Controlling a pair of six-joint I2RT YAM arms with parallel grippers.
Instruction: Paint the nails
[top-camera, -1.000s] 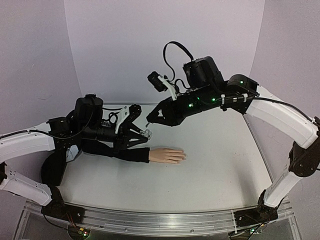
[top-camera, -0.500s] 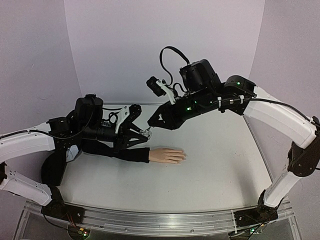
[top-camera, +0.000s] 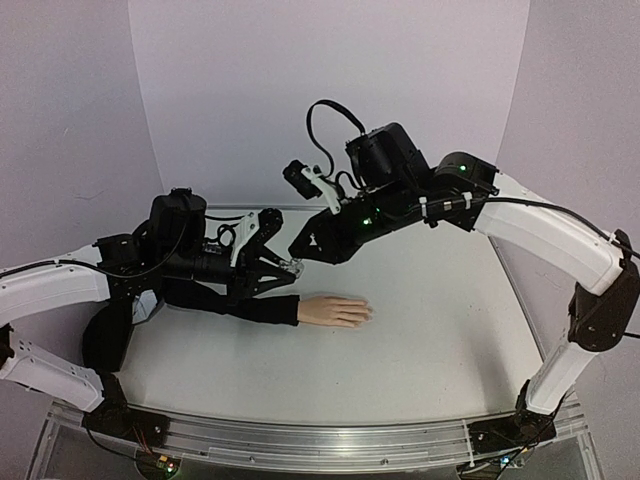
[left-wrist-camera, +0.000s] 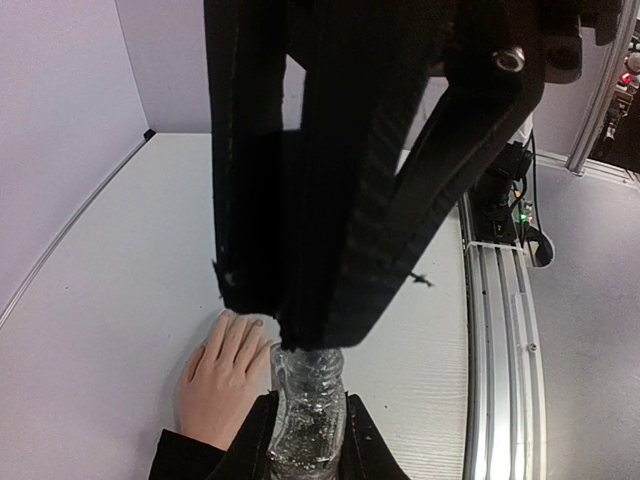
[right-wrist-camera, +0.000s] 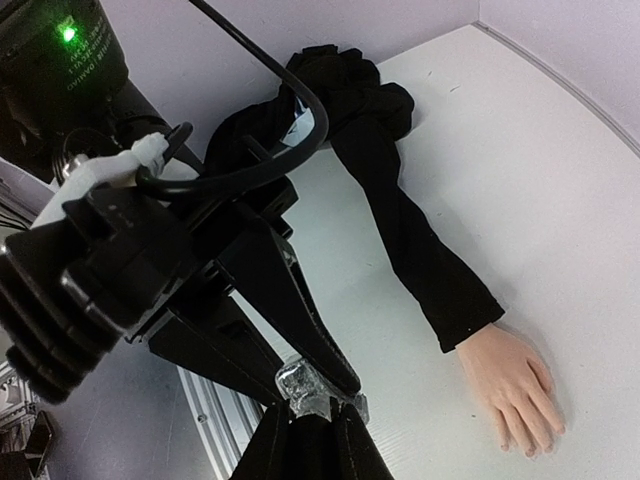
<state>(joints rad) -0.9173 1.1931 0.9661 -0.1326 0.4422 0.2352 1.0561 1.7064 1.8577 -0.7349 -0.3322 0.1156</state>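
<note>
I count two pincers of my own, the left pincer (top-camera: 284, 268) and the right pincer (top-camera: 298, 250). Between them is one small glittery bottle (left-wrist-camera: 306, 398). At its five o'clock lies one mannequin hand (top-camera: 335, 310) in one black sleeve (top-camera: 230, 300), on one table (top-camera: 430, 330). The nails (left-wrist-camera: 252, 322) are too small to count.

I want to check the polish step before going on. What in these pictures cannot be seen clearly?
Nails: too small in the top view.
Glitter bottle base: cut off by the lower edge of the left wrist view, where the left pincer holds it.
Its cap: hidden under the right pincer in that view; a grip on it cannot be confirmed.
Brush: not visible in any view.
</note>
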